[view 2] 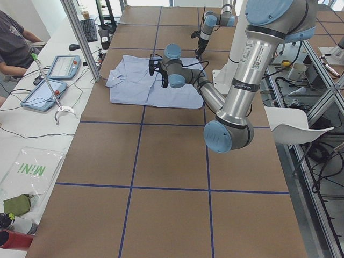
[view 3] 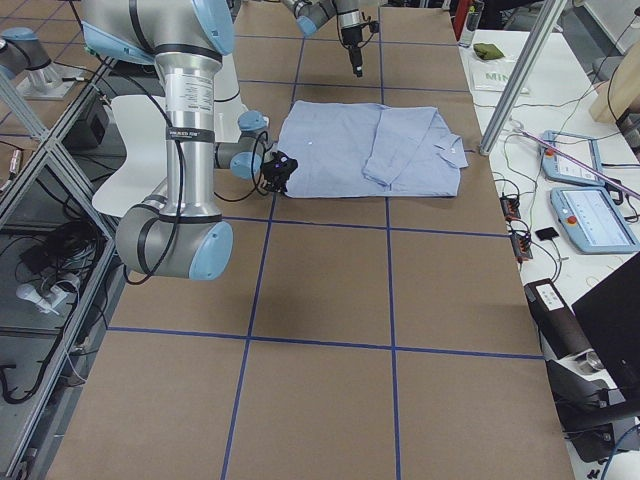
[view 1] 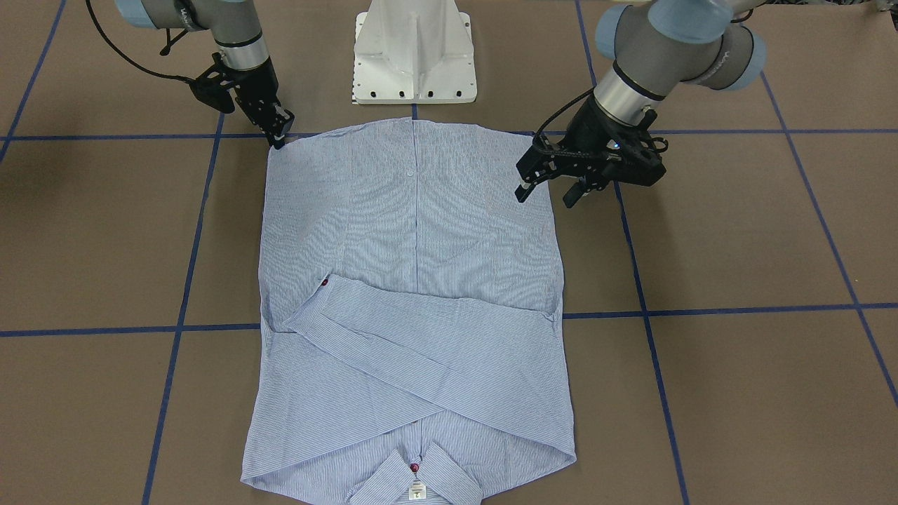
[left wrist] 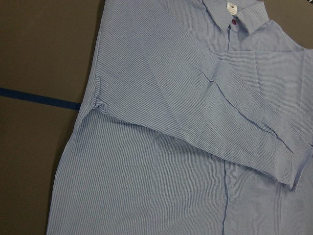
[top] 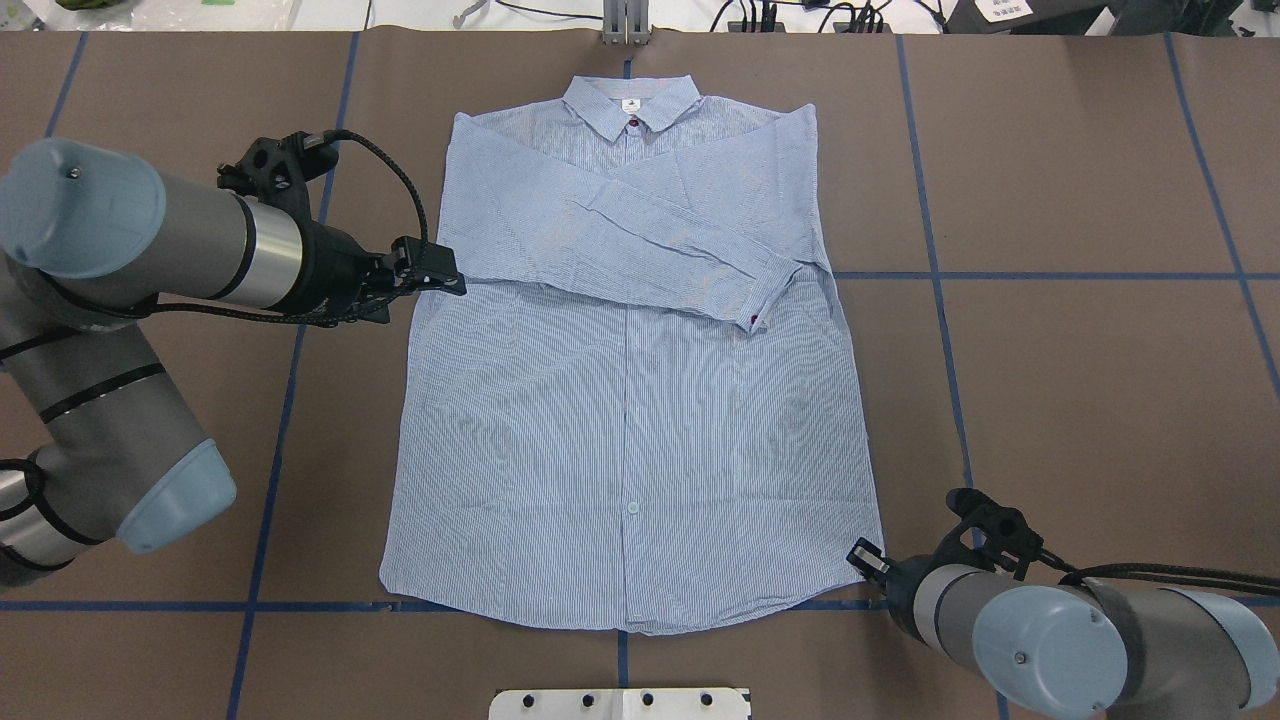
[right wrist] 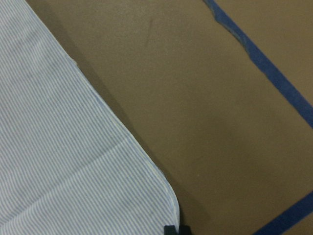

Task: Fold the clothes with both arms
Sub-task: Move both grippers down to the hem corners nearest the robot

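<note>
The striped light blue shirt (top: 630, 420) lies flat and face up on the brown table, collar (top: 630, 100) away from the robot, with both sleeves folded across the chest. My left gripper (view 1: 549, 193) is open and empty, hovering at the shirt's side edge by the sleeve fold; the overhead view (top: 440, 280) shows it too. The left wrist view shows the folded sleeves (left wrist: 205, 107) and no fingers. My right gripper (view 1: 280, 135) is closing, its tips at the hem corner (right wrist: 161, 196) nearest the robot. The corner lies between the closing fingertips.
The white pedestal base (view 1: 414, 56) stands just behind the hem. Blue tape lines (view 1: 701, 308) cross the table. In the left side view an operator (view 2: 13, 43) sits by tablets (view 2: 64, 67) beyond the collar end.
</note>
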Robot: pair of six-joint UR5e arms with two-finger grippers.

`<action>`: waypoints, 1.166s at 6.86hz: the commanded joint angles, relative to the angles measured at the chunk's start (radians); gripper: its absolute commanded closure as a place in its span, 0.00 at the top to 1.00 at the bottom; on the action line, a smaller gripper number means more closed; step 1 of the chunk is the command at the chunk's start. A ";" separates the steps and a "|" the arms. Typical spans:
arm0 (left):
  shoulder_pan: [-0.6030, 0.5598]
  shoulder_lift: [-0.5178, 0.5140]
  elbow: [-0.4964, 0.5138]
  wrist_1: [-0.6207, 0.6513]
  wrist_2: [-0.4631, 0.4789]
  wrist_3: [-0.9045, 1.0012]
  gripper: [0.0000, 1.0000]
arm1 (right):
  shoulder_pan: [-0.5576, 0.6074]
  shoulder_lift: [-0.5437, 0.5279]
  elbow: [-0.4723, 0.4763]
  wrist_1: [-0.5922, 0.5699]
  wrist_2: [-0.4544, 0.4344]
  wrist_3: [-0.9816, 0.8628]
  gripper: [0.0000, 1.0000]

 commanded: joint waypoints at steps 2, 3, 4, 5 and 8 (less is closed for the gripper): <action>0.037 0.026 -0.050 0.024 0.012 -0.088 0.99 | 0.010 -0.003 0.022 -0.002 0.004 0.000 0.00; 0.078 0.090 -0.118 0.044 0.027 -0.120 0.99 | 0.015 -0.006 0.021 0.000 0.004 -0.002 0.00; 0.183 0.150 -0.175 0.076 0.131 -0.161 0.99 | 0.015 -0.008 0.021 -0.002 0.006 -0.002 0.00; 0.288 0.191 -0.208 0.160 0.230 -0.186 0.99 | 0.015 -0.009 0.021 -0.002 0.006 -0.002 0.00; 0.427 0.253 -0.200 0.223 0.336 -0.258 0.89 | 0.015 -0.008 0.021 0.000 0.006 -0.002 0.00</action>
